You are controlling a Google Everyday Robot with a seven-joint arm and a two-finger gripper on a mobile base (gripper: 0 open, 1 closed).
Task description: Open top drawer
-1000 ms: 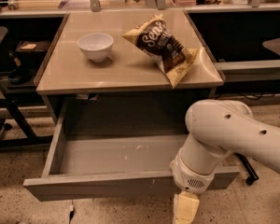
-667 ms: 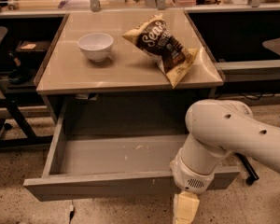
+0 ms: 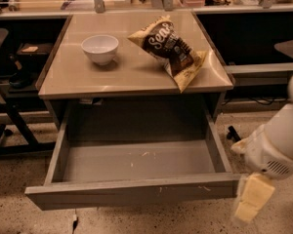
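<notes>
The end effector (image 3: 250,203) hangs low just beside the right front corner of the top drawer (image 3: 112,194), at about the drawer's height, apart from the drawer front as far as I can see. Whether it is spread or pressed together, I cannot tell. The white arm (image 3: 278,145) rises behind it, to the right of the drawer.

The top drawer stands wide open, far out from under the table (image 3: 136,77). Its grey flat front has small pale scratches right of centre, and its shallow grey inside holds nothing that I can make out.

Above and behind the drawer, on the table, a white bowl (image 3: 100,48) stands upright over the drawer's left part. A dark snack bag (image 3: 168,50) lies over its right part, well apart from the bowl.
</notes>
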